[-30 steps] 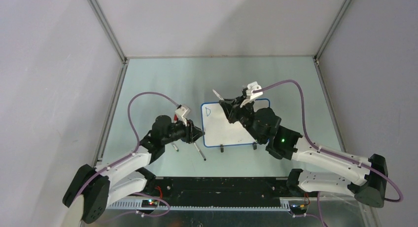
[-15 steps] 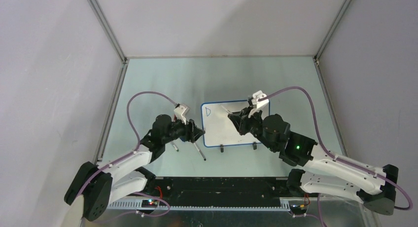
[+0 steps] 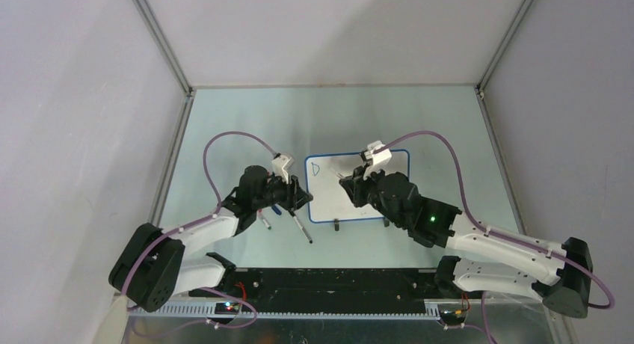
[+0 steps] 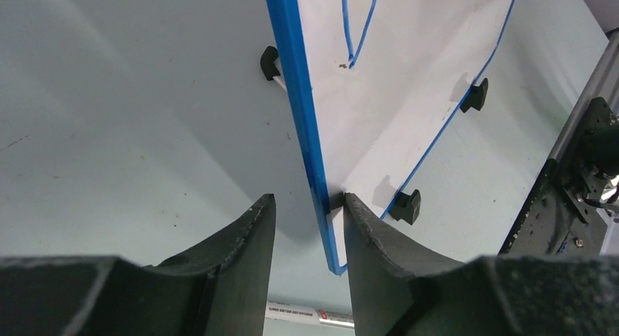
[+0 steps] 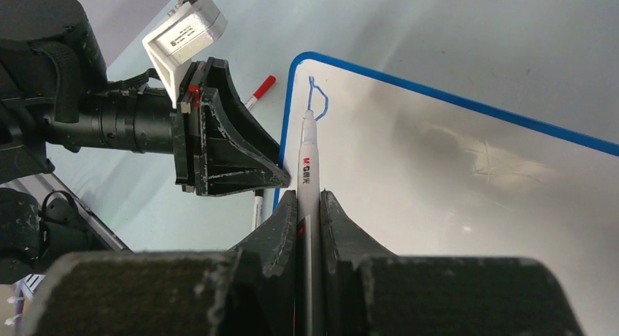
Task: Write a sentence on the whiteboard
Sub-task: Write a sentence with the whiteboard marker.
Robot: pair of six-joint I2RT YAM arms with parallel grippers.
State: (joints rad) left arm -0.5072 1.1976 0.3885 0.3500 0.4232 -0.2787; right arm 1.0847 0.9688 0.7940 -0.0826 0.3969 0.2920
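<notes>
The whiteboard (image 3: 329, 203) stands on black feet on the table, with only a blue letter "D" (image 3: 315, 167) of the sentence in its far left corner. My left gripper (image 3: 300, 197) is open and straddles the board's blue left rim (image 4: 303, 124). One finger rests on the white surface and the other stands apart from the rim. Over the board, my right gripper (image 3: 350, 185) is shut on a white marker (image 5: 308, 161). The marker's tip sits to the right of the "D" (image 5: 318, 101).
Two loose markers (image 3: 302, 229) (image 3: 265, 222) lie on the table left of the board, near my left gripper. A red-capped marker (image 5: 259, 91) shows beyond that gripper. Black clip feet (image 3: 336, 225) (image 3: 386, 222) stick out of the board's near edge. Grey walls enclose the table.
My right gripper has moved with the marker nearer and lower, to the right of the "D". My left gripper has barely moved at the board's left rim.
</notes>
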